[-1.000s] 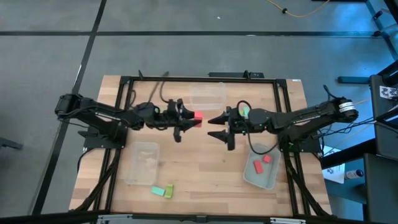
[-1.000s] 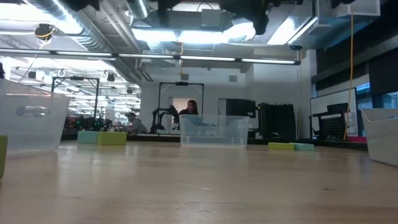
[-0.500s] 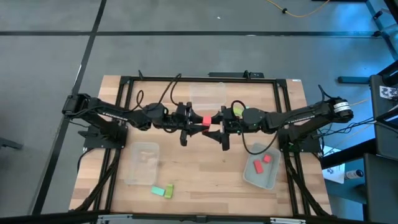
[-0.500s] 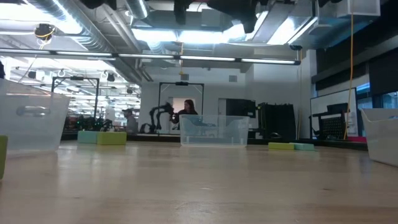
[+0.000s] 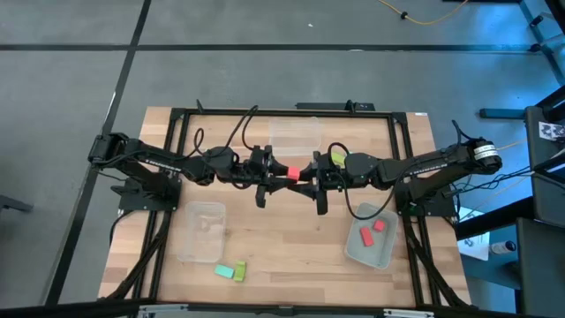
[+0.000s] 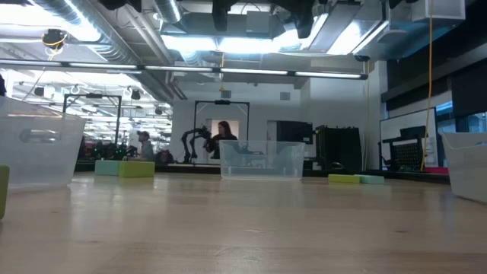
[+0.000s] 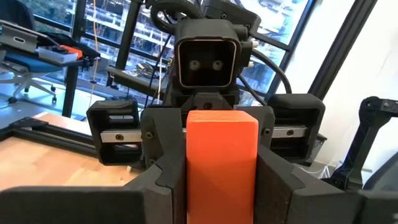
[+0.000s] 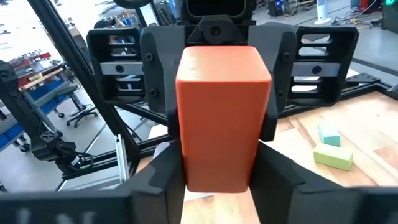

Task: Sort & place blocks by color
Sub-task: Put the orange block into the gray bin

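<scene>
One red-orange block point(image 5: 284, 170) hangs in the air over the middle of the table, between my two grippers, which face each other. My left gripper point(image 5: 272, 174) comes from the table's left and is shut on the block. My right gripper point(image 5: 306, 179) comes from the right and is shut on its other end. A teal block point(image 8: 328, 135) and a lime block point(image 8: 333, 157) lie flat on the table near its near edge. Two more red-orange blocks point(image 5: 372, 231) lie in the right-hand bin. My left gripper pinches the red-orange block between its two fingers point(image 7: 163, 186), coming level from the table's left. Its fingers lie on two opposite side faces point(image 7: 221, 168). The block is lifted clear and lies level, pointing at the right gripper. My right gripper has the block's other end point(image 8: 224, 130) between its two fingers point(image 8: 166, 177), coming level from the table's right. Both fingers lie against the side faces. The block is clear of the table, bridging the two grippers.
Two clear plastic bins and a grey one stand on the table: one at the left near side point(image 5: 203, 231), one at the far edge point(image 5: 296, 135), the grey one at the right near side point(image 5: 386, 247). A black frame point(image 5: 177, 115) runs around the tabletop. Bare wood lies under the grippers.
Both grippers have drawn together over the middle of the table. The left one carried the red-orange block toward the right, and the right one came left until its fingers stood around the block's free end. In the last half second both kept still.
</scene>
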Robot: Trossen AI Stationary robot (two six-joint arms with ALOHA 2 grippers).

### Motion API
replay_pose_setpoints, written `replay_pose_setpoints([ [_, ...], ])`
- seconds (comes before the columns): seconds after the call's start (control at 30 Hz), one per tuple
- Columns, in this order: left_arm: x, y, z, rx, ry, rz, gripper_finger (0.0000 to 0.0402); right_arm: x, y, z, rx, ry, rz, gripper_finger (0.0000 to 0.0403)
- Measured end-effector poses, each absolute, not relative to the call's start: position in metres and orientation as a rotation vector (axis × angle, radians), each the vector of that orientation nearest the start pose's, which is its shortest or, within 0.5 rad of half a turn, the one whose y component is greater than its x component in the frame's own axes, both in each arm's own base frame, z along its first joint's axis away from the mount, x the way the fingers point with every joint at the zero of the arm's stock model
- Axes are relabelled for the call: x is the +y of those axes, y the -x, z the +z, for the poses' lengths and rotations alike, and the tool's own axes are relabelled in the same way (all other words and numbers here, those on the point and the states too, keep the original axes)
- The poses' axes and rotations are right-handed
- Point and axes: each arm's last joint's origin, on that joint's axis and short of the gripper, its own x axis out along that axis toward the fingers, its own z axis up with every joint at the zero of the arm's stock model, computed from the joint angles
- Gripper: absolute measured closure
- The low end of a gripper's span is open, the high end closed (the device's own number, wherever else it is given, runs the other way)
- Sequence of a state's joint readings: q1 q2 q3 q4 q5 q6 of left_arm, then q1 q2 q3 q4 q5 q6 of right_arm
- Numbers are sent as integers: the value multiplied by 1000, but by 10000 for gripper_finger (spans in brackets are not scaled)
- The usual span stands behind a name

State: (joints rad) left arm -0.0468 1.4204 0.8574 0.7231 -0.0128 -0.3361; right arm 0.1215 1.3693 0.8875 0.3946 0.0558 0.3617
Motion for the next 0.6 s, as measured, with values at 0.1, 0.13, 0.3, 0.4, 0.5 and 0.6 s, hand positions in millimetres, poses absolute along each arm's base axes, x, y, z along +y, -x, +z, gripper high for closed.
replay_pose_setpoints([
  [0.1,-14,-315,300,-152,338,-61,282,36,-306,293,105,-353,50,268],
  [0.13,-14,-315,300,-151,339,-60,282,36,-306,293,106,-352,50,268],
  [0.3,-13,-315,300,-152,367,-59,238,36,-306,292,112,-353,55,268],
  [0.4,-13,-314,300,-147,368,-59,212,36,-305,291,128,-351,52,268],
  [0.5,-11,-308,306,-132,367,-58,203,34,-297,292,183,-324,41,268],
  [0.6,-6,-296,312,-69,355,-29,202,31,-281,300,240,-306,26,268],
])
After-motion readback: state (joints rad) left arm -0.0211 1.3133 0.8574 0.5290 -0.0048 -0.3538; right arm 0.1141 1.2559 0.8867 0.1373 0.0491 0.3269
